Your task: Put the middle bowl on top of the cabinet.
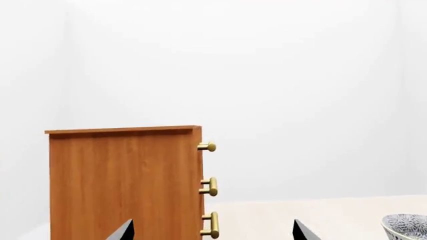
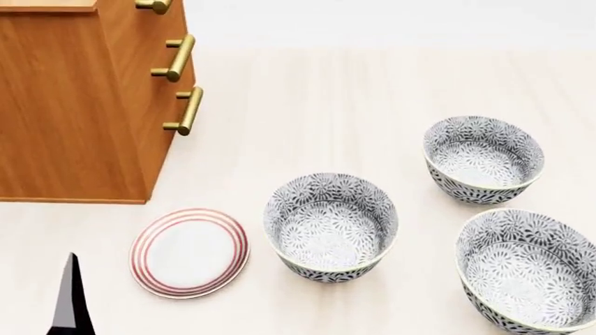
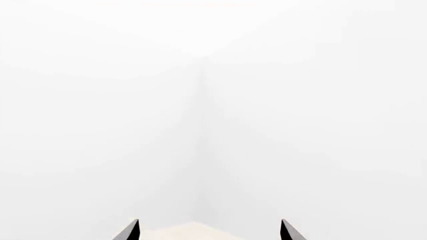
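Cabinet [image 1: 125, 182] ahead, bowl [image 1: 407, 227] at edge, left gripper [image 1: 212, 232] jaws apart.

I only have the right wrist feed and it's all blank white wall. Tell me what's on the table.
Observer: The head view shows three patterned bowls: one beside a red-ringed plate, and two further right.
Operator: Give me the cabinet's position.
Observer: The cabinet stands far left, beyond the plate, with its handles facing the bowls' side.
Operator: Report the left gripper.
Observer: The left gripper is open and empty, pointed at the cabinet's side panel.
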